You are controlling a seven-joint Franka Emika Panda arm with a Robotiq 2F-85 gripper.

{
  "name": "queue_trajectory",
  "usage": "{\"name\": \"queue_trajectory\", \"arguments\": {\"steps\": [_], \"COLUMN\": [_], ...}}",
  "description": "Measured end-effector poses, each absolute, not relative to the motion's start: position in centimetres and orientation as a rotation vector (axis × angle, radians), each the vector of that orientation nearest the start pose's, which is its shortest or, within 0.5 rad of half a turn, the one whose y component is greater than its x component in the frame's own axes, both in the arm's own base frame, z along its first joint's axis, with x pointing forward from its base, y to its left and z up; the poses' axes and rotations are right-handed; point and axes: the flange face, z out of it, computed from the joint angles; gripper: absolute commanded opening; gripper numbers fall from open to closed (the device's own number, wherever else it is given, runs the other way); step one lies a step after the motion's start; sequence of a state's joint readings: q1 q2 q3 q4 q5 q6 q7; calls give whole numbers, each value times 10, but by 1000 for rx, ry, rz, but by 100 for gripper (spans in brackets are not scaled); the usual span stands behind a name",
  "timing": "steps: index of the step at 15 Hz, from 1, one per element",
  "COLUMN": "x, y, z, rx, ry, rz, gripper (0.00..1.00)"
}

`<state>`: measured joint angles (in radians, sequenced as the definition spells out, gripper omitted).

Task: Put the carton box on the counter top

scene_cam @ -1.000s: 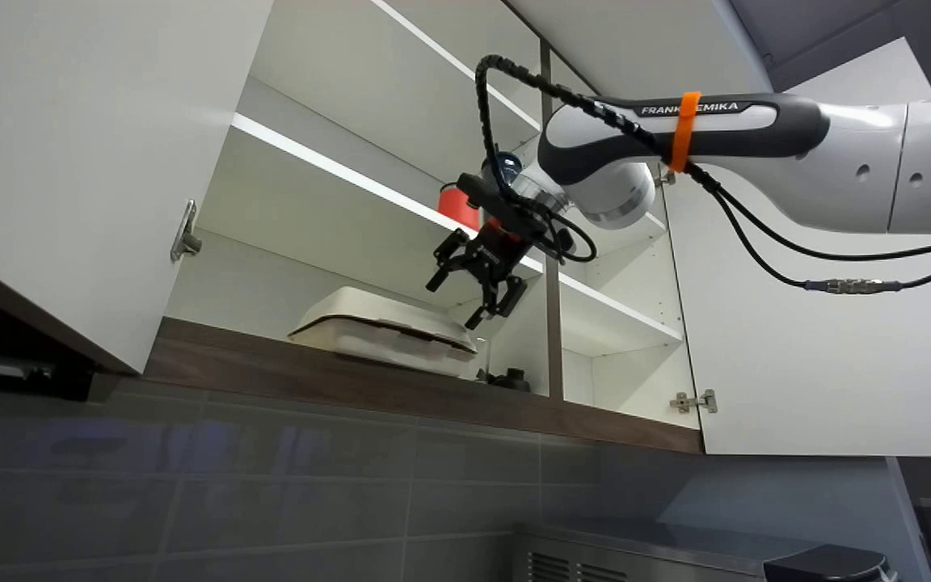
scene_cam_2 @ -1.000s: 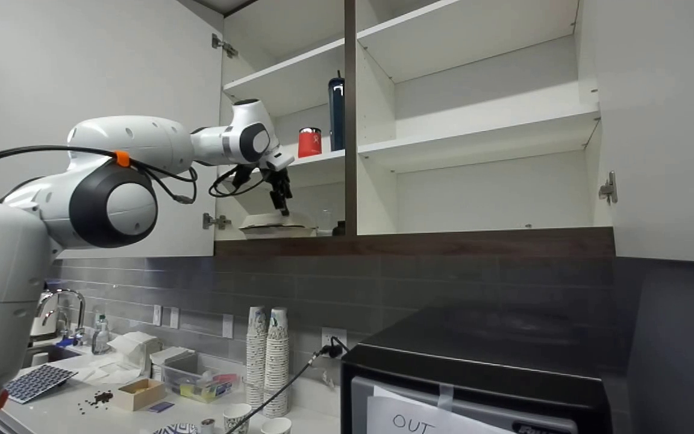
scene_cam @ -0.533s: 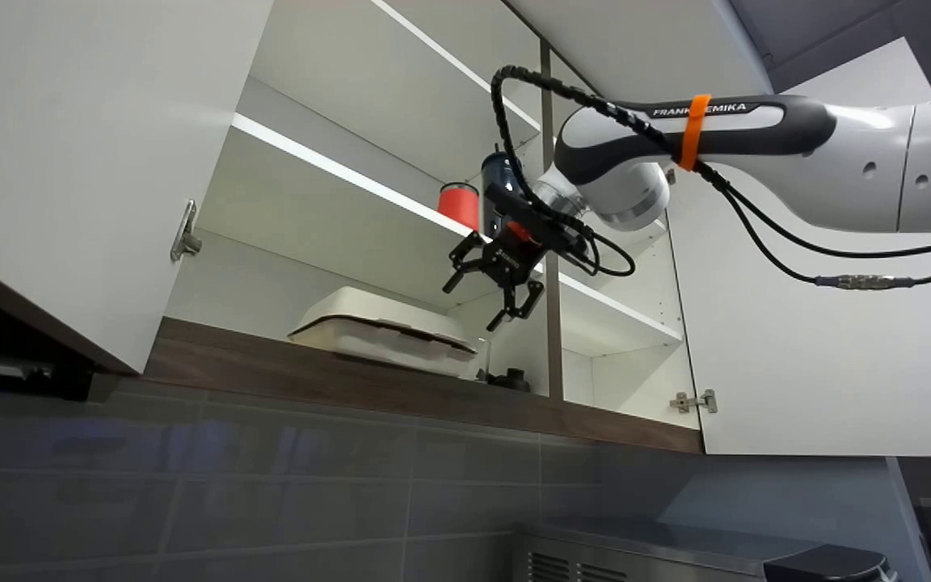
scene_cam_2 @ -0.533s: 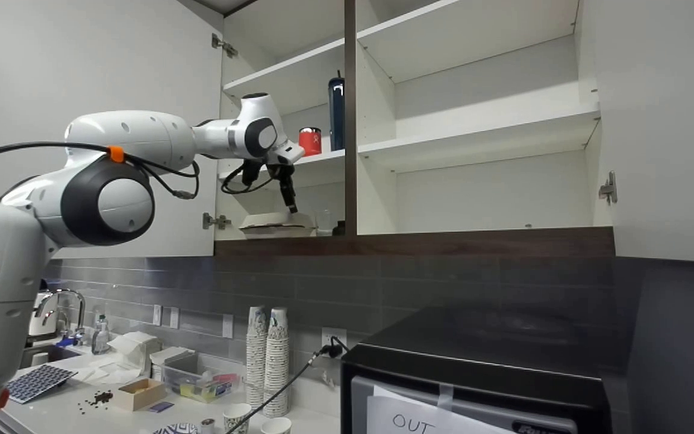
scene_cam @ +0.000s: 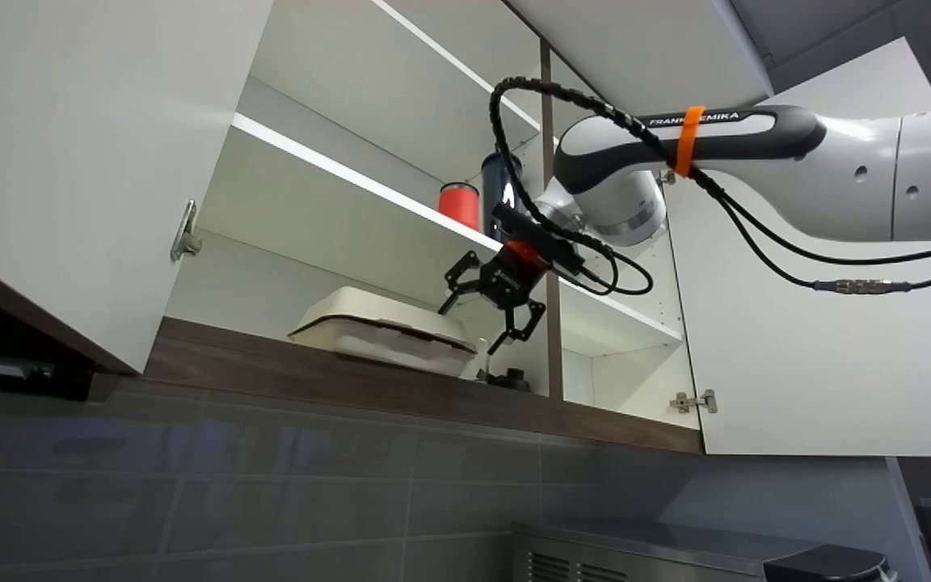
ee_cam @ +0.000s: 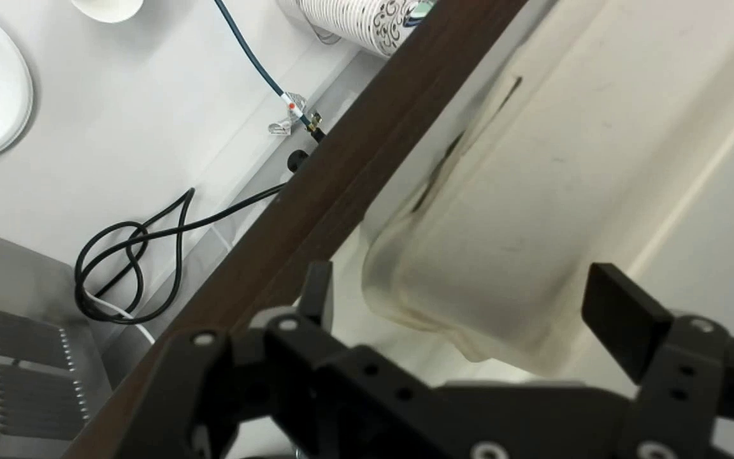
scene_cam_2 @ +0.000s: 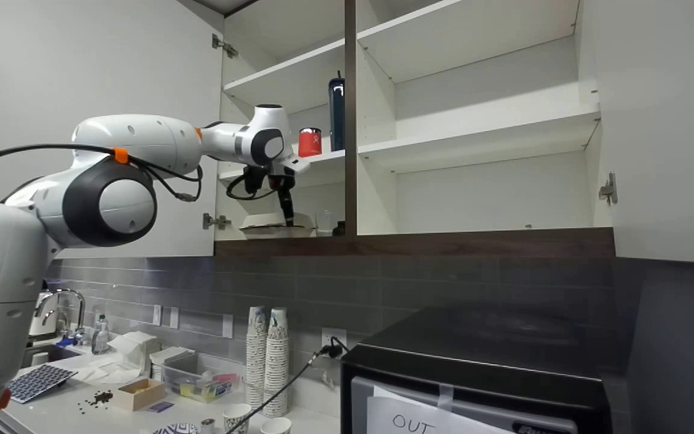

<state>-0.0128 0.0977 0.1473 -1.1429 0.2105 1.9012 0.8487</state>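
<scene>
Where the bottom shelf (ee_cam: pixel 392 341) of the open cabinet (scene_cam: pixel 223 275) is edged with dark wood trim (scene_cam: pixel 336 373), the off-white clamshell carton box (scene_cam: pixel 381 337) is seen lying flat just behind that edge, lid (scene_cam: pixel 385 309) down, a dark gap showing along the seam. Its long axis is laid along the trim, the two being shown side by side on one diagonal in the wrist view; a rounded short end is turned toward the gripper (ee_cam: pixel 471 304). The fingers (ee_cam: pixel 625 319) are spread wide, and that end is framed between them, one fingertip (ee_cam: pixel 318 288) by the front corner, the other by the lid's back edge; whether contact is made cannot be told. A clear cup (scene_cam_2: pixel 325 222) and a small black object (scene_cam: pixel 511 380) are set between that end and the brown divider (scene_cam: pixel 553 339). Open room is found above the lid, up to the middle shelf (scene_cam: pixel 328 210), where a red tumbler (scene_cam_2: pixel 309 143) and a tall dark-blue bottle (scene_cam_2: pixel 336 114) are stood. Beyond the trim, the white counter top (ee_cam: pixel 163 121) is seen below.
</scene>
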Motion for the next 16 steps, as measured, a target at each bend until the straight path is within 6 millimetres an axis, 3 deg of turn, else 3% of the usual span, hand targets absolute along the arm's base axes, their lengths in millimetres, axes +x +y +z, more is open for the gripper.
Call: {"name": "queue_trajectory", "arguments": {"steps": [9,16], "x": [585,596], "y": [87,77], "z": [797,799], "rx": [-2323,-2172], "ry": [846,867], "rz": [-497,-524], "gripper": [100,100]}}
